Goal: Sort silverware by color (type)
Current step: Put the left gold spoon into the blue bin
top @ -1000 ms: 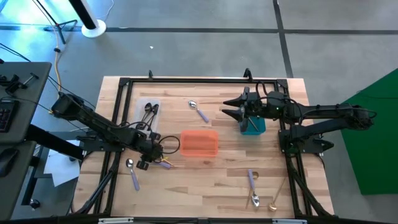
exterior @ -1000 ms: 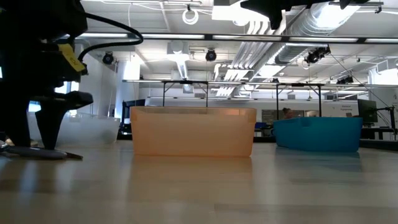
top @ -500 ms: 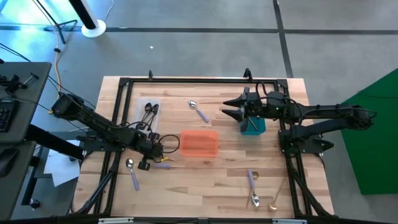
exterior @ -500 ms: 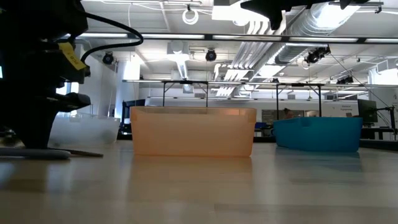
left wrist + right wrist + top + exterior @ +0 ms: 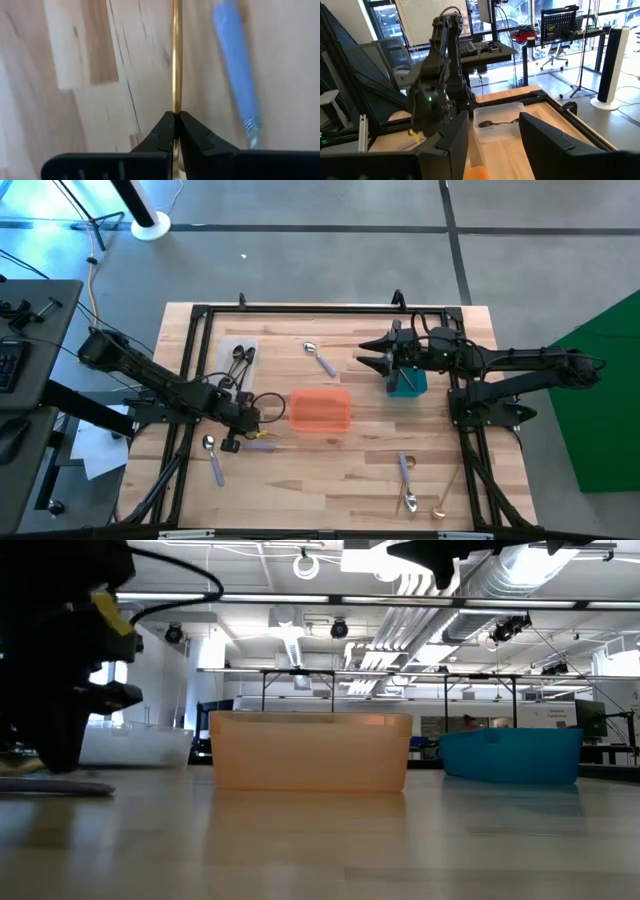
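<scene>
One gold spoon [image 5: 176, 55] between left gripper [image 5: 175, 131] fingertips

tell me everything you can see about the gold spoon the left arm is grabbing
Only the gold spoon's handle shows: a thin, straight, shiny brass-coloured rod, apparently metal, held just above the pale wooden table. The left tool is shut on its near end, one dark finger pressed to each side. Its bowl is not in view. A lavender-handled spoon lies beside it, apart from it. From above, the spot is just left of the orange bin, though the spoon itself is hidden there under the tool.
</scene>
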Tool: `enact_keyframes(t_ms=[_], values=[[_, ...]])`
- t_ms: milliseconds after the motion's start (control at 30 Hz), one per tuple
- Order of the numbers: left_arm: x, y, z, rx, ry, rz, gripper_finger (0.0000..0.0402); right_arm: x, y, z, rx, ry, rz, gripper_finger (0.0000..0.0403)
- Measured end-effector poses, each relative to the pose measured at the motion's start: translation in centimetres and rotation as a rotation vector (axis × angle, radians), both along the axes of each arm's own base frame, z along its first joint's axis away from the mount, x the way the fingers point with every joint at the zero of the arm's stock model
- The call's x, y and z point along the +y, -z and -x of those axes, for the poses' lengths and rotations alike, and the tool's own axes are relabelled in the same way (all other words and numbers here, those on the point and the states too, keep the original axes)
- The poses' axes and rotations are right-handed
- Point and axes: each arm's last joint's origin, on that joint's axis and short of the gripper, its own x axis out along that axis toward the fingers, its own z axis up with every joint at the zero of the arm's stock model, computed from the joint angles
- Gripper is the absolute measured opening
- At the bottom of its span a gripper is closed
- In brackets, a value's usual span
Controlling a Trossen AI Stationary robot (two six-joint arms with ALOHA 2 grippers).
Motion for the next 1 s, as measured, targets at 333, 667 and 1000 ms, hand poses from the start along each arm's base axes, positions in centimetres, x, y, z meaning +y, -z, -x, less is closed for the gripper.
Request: enact_keyframes(t_ms=[333,667,1000], values=[[-0.1,-3.2,1.3,-0.090,-0.015,0.255,0.0000,0.0,0.2,0.0,0.019,0.000,-0.002,0.0158],[0.1,-9.1,0.9,-0.413,-0.073,0.471,0.0000,0.0,0.2,0.0,0.019,0.000,-0.002,0.0158],[4.9,-16.0,-2.9,-1.049,-0.264,0.246,0.0000,0.0,0.1,0.0,0.015,0.000,-0.002,0.0158]])
